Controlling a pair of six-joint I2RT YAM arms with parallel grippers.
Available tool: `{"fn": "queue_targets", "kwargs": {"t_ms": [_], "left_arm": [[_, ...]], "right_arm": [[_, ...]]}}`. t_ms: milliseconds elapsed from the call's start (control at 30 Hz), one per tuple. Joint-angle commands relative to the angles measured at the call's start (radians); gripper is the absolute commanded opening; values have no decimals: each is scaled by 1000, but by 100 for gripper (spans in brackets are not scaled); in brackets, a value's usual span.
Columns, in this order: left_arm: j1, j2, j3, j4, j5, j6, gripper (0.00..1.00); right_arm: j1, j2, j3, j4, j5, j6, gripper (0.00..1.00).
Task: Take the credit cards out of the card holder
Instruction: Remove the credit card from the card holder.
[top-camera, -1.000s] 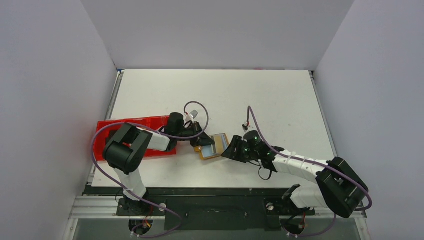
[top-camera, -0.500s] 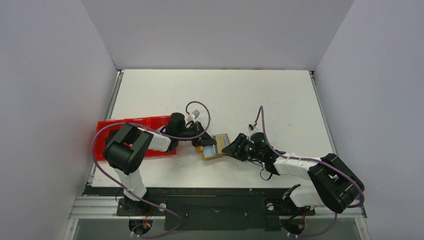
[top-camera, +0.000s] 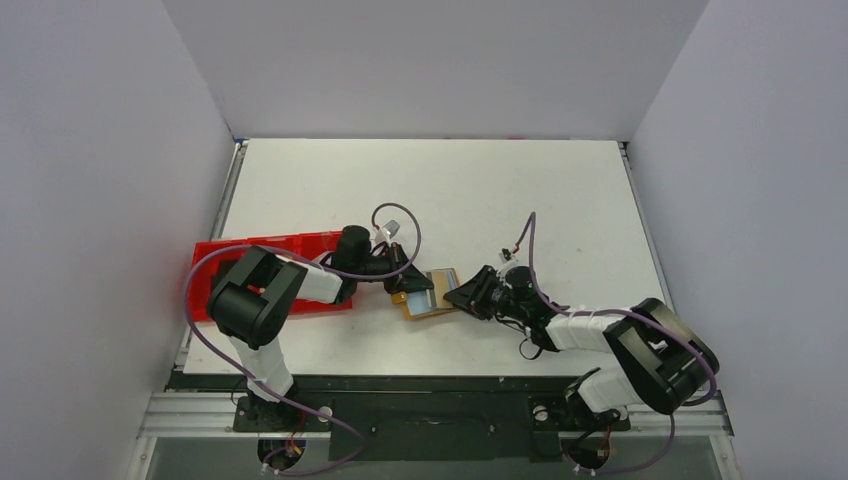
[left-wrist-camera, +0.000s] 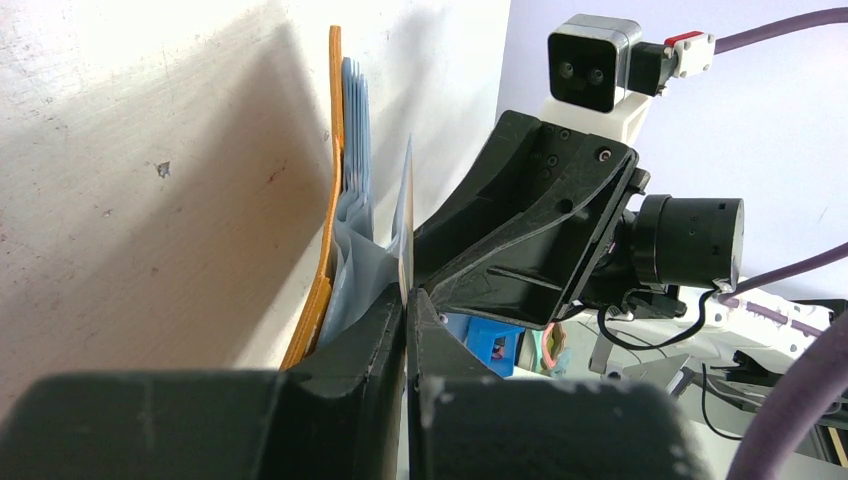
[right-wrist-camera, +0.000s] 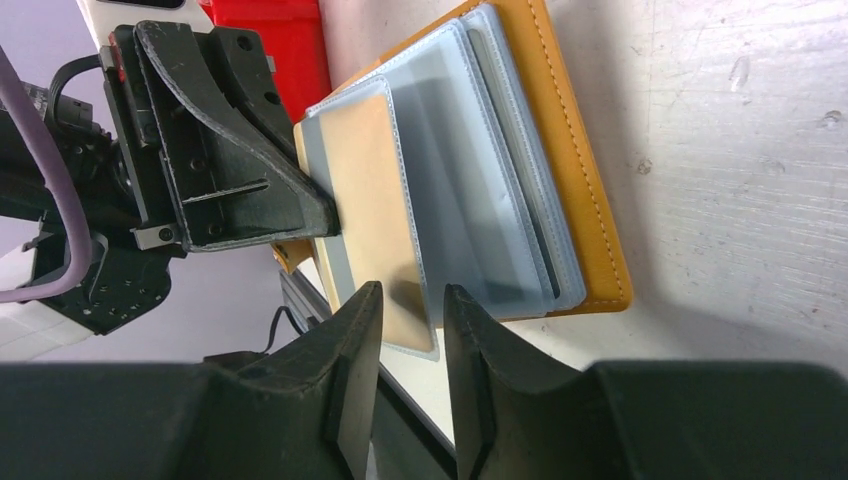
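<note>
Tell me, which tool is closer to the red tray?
Left. The left tool sits just past the red tray's right end, pinching a page of the card holder. The right tool is farther off, on the holder's opposite side, jaws apart.

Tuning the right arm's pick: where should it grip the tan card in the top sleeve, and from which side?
Probably its free long edge, opposite the left gripper, coming in across its width. The tan card sits in the top sleeve of the open card holder; the left gripper pinches the sleeve's long side, leaving that edge clear, and the right gripper, jaws open, straddles it.
</note>
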Motion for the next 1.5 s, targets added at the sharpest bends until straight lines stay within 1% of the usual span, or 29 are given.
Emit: {"fn": "queue_targets", "kwargs": {"t_ms": [0, 200, 467, 533, 633, 800, 1000, 1233, 1300, 1400, 1433, 1467], "left_arm": [[-5, 3, 13, 76, 28, 0, 0], [-6, 2, 10, 77, 29, 0, 0], [-7, 10, 11, 77, 29, 1, 0], [-8, 12, 11, 75, 29, 0, 0], [-8, 13, 12, 70, 28, 1, 0], [-10, 11, 14, 57, 26, 8, 0], [-8, 5, 24, -1, 22, 36, 0], [-4, 10, 33, -64, 20, 72, 0], [-5, 12, 39, -74, 17, 80, 0], [-6, 16, 46, -102, 9, 96, 0], [-6, 17, 48, -105, 8, 98, 0], [-7, 18, 49, -107, 7, 99, 0]], "right_arm": [[-8, 13, -8, 107, -2, 23, 23], [-19, 11, -20, 111, 5, 28, 17], [-27, 8, -27, 123, 5, 35, 15], [-28, 9, -29, 127, 3, 37, 12], [-28, 11, -31, 135, 4, 45, 4], [-29, 19, -32, 150, -1, 48, 0], [-32, -10, -38, 94, 27, 21, 0], [-36, -94, -38, -103, 127, -77, 0], [-37, -111, -35, -136, 143, -97, 0], [-36, -104, -30, -144, 140, -108, 0], [-36, -99, -30, -128, 124, -107, 0], [-35, -85, -29, -100, 112, -104, 2]]}}
